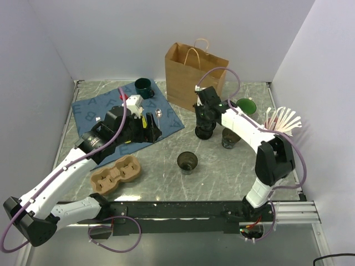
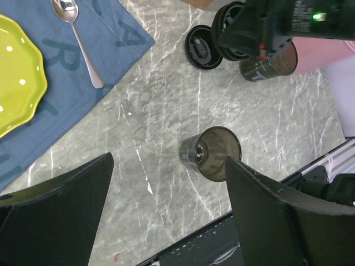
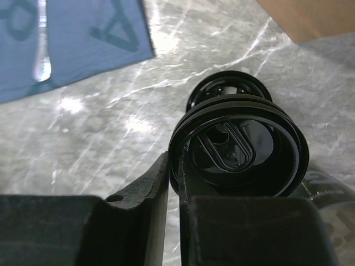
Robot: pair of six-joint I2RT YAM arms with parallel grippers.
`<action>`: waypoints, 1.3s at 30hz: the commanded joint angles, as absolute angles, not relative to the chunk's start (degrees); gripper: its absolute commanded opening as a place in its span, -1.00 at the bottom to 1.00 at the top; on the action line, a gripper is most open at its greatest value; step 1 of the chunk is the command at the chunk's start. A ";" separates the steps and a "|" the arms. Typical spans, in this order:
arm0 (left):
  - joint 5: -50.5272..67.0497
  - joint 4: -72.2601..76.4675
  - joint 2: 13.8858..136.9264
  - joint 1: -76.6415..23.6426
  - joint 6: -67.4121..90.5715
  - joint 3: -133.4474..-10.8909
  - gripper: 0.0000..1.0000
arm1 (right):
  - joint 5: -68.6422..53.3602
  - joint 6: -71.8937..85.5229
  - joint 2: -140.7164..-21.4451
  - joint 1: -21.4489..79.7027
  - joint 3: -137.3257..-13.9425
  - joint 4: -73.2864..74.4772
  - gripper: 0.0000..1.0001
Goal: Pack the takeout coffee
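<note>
A short dark handleless cup (image 1: 187,162) stands open, with no lid on it, at the table's middle front; it also shows in the left wrist view (image 2: 211,153). A second dark cup (image 1: 230,138) stands beside the right arm (image 2: 270,62). My right gripper (image 1: 204,131) (image 3: 176,163) is shut on the rim of a round black lid (image 3: 238,148), held just over another black lid (image 3: 226,88) lying on the table. My left gripper (image 1: 150,127) (image 2: 166,166) is open and empty, hovering over the placemat's edge, left of the open cup.
A brown paper bag (image 1: 194,69) stands open at the back. A cardboard cup carrier (image 1: 116,173) lies front left. A blue placemat (image 1: 91,111) holds a yellow plate (image 2: 16,72), a spoon (image 2: 77,39) and a dark green mug (image 1: 143,86). White stirrers (image 1: 283,119) and a green mug (image 1: 246,105) are at the right.
</note>
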State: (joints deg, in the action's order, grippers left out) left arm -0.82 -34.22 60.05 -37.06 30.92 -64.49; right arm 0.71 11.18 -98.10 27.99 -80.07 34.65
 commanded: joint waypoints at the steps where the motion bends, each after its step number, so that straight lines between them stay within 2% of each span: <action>1: 0.18 -32.43 60.55 -37.09 26.54 -65.30 0.75 | -0.79 9.59 -93.08 28.39 -77.09 33.41 -0.67; 11: 4.92 -32.60 59.86 -37.09 29.18 -63.72 0.72 | 1.32 7.91 -102.83 28.39 -79.89 30.59 -0.63; 14: 3.52 -33.66 59.68 -37.09 29.62 -63.98 0.73 | 2.02 8.35 -104.76 28.30 -79.72 29.88 -0.51; 17: 2.47 -34.19 59.59 -37.09 29.44 -64.42 0.75 | 2.63 8.00 -105.38 28.30 -79.37 29.45 -0.50; 20: 2.02 -34.19 59.59 -37.09 29.44 -64.69 0.75 | 3.60 7.12 -104.68 28.30 -78.75 29.00 -0.64; 26: 1.85 -34.10 61.00 -37.09 29.36 -65.91 0.75 | 4.48 6.33 -103.19 28.30 -78.75 29.88 -0.74; 39: 0.18 -31.91 62.05 -37.09 30.50 -64.16 0.75 | 1.06 7.73 -93.96 28.83 -78.40 32.60 -0.78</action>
State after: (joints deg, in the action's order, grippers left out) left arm 1.61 -34.76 61.63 -37.06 29.41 -63.99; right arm 2.79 6.81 -100.05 28.01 -77.60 31.33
